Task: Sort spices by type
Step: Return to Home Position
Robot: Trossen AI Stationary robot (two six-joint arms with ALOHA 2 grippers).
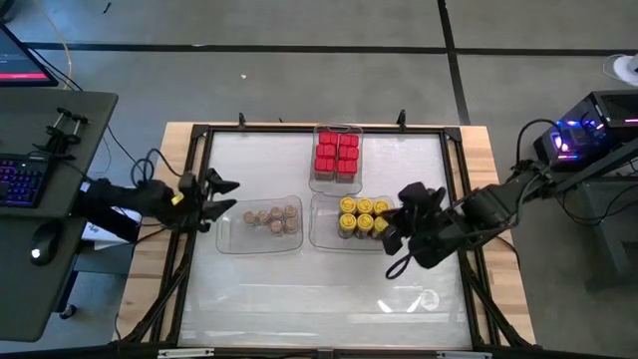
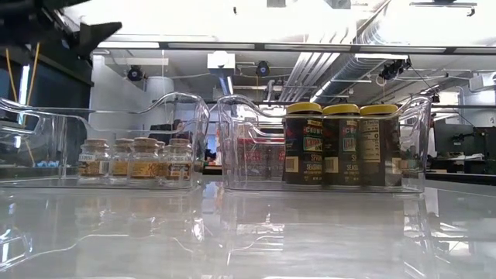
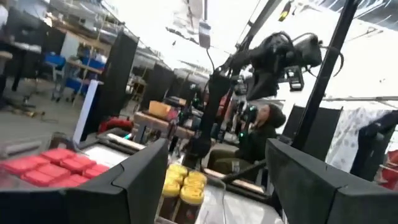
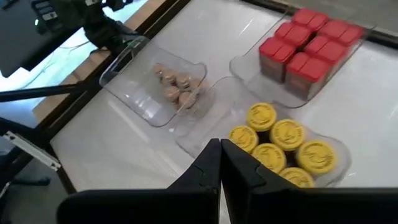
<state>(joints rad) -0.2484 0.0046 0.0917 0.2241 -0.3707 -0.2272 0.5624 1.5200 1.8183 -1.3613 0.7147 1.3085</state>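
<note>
Several red boxy spices [image 1: 337,155] stand in a clear tray at the far middle and also show in the right wrist view [image 4: 308,46]. Several small tan jars [image 1: 274,217] stand in the left clear tray [image 1: 227,234]. Several yellow-lidded jars [image 1: 361,214] stand in the right clear tray [image 1: 321,231]. My left gripper [image 1: 231,196] is open and empty, high above the left tray's left end; its fingers spread wide in its wrist view [image 3: 217,149]. My right gripper [image 1: 387,227] is shut and empty, above the right end of the yellow jars' tray [image 4: 221,146].
A dark frame [image 1: 199,135] runs round the white table top. The three trays sit close together in the table's far half. The near half of the table [image 1: 319,299] is bare white surface. A desk with a keyboard [image 1: 25,179] stands left of the table.
</note>
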